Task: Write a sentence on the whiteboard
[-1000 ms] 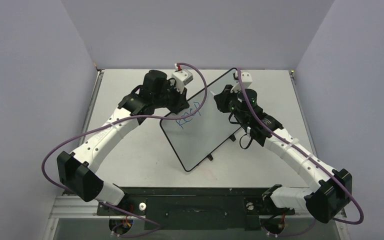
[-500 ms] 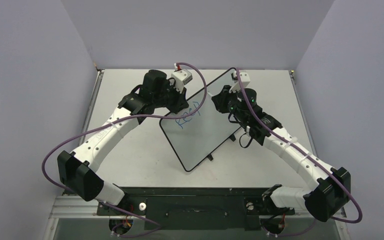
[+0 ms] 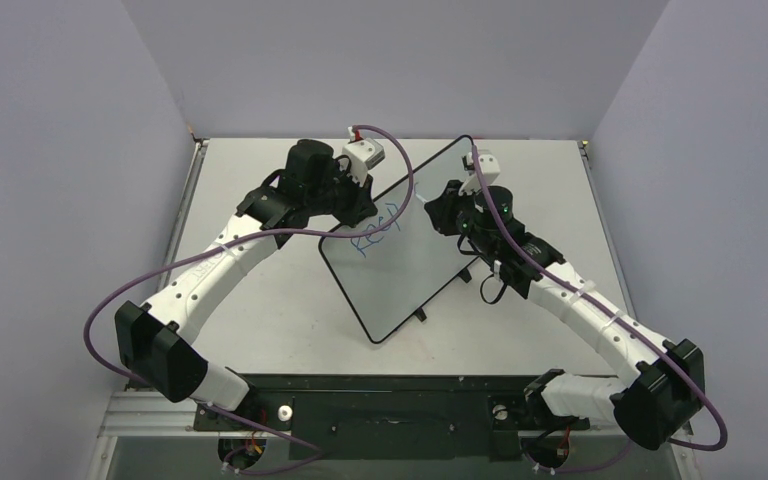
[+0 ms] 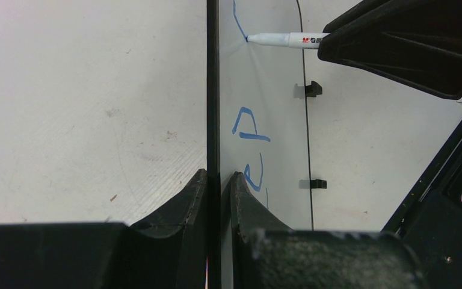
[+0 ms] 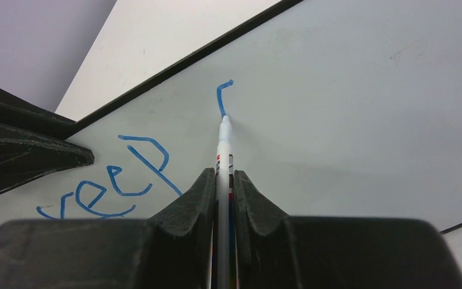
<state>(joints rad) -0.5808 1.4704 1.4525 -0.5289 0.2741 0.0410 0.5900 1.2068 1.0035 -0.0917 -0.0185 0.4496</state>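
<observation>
1. Whiteboard (image 3: 400,265) lies slantwise in the middle of the table (image 3: 260,300) between the two arms, with its two black clip feet (image 4: 313,89) on the long edge away from the left arm.
2. Left gripper (image 4: 218,177) pinches the black rim of the opposite long edge, one finger closed on each face (its wrist view looks straight along the board's edge).
3. Right gripper (image 5: 222,176) is clamped on a white marker (image 5: 223,141), whose tip touches the board at the foot of a short hooked blue stroke (image 5: 222,96).
4. The sentence (image 5: 111,186) so far reads roughly "keep", in uneven letters close to the left gripper. The hooked stroke looks like the start of the next word, so most of the writing is not yet done.
5. Handling, as I judge it: the board looks thin, stiff and light, and its glossy face would be slippery to pinch, so the rim is the right place to hold it. A hold at one spot lets the board pivot under the pen, so pressure should be light and even.
6. The marker is slim and round (easily twisted between fingers), so gripping it close to the tip, as here, seems sound.
</observation>
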